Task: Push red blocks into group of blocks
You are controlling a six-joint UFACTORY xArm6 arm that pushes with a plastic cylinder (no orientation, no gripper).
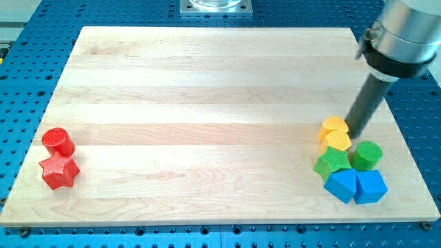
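Observation:
A red cylinder and a red star sit close together at the view's left edge of the wooden board. At the view's right a tight group holds two yellow blocks, a green block, a green cylinder and two blue blocks. My tip rests on the board just right of the yellow blocks, touching or nearly touching them, above the green cylinder. The red blocks lie far to the left of my tip.
The board lies on a blue perforated table. A grey metal mount stands at the view's top centre. The arm's grey body fills the view's top right corner.

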